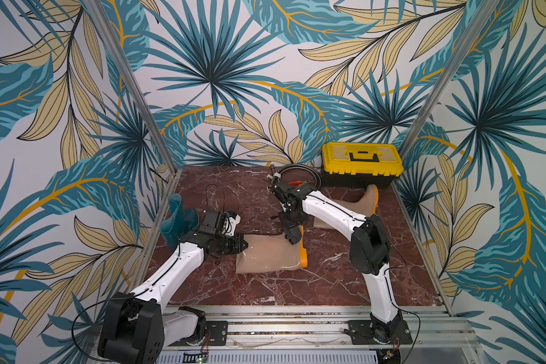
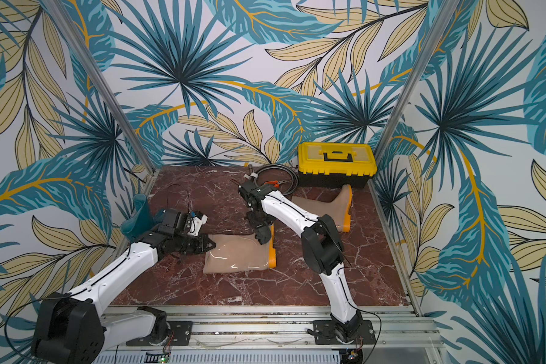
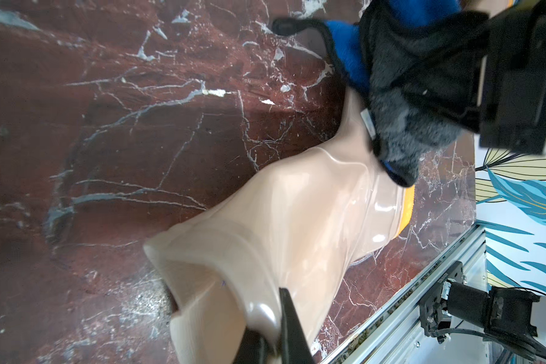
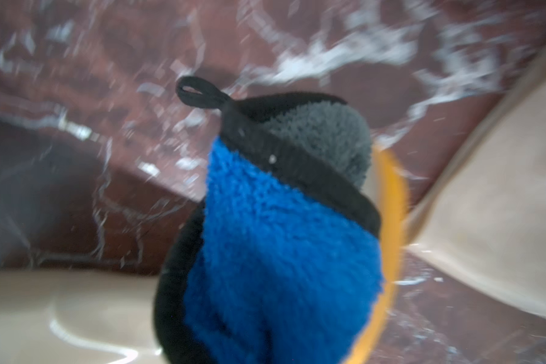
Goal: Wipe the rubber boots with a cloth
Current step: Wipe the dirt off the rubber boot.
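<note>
Your left gripper [image 1: 241,245] pinches the tan boot [image 1: 265,257] steady so your right gripper [image 1: 292,235], squeezing the cloth [image 4: 281,236], can rub it.

— What stood on the table [image 1: 265,283] at the back?

— A toolbox [image 1: 361,164] in the far right corner, with a yellow lid, a black base and a black handle lying flat on top. The lid was down.

— Anything beside it?

— A coiled dark hose [image 1: 297,171] lay just to its left, against the back wall. Something small with orange-red handles [image 2: 276,182], perhaps pliers, lay at the coil's near edge.

— And the tabletop?

— Red-brown marble with white veins, and a grooved metal rail [image 1: 297,318] ran along its near edge.

— The walls?

— Wallpaper [image 1: 218,78] printed with teal and beige leaves covered three sides, and a metal post [image 1: 133,85] rose at each back corner.
</note>
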